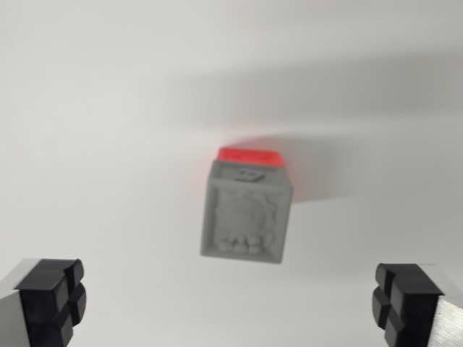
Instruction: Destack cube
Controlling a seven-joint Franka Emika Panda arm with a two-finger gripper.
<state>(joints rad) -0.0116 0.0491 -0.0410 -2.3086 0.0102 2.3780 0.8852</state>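
On white table [87, 108], one grey cube [244, 217] atop one red cube [249, 156], two fingers [51, 300] spread, empty.

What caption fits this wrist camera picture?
Open gripper hovers over a grey cube stacked on a red cube on a white table.

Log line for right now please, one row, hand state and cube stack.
hand: open, empty | grey cube: stacked over red cube, untouched | surface: white | image: blurred | destack: not yet done

Two fingers [51, 300]: black ribbed rubber pads, cross-shaped grooves, mounted on silver-grey metal bodies.
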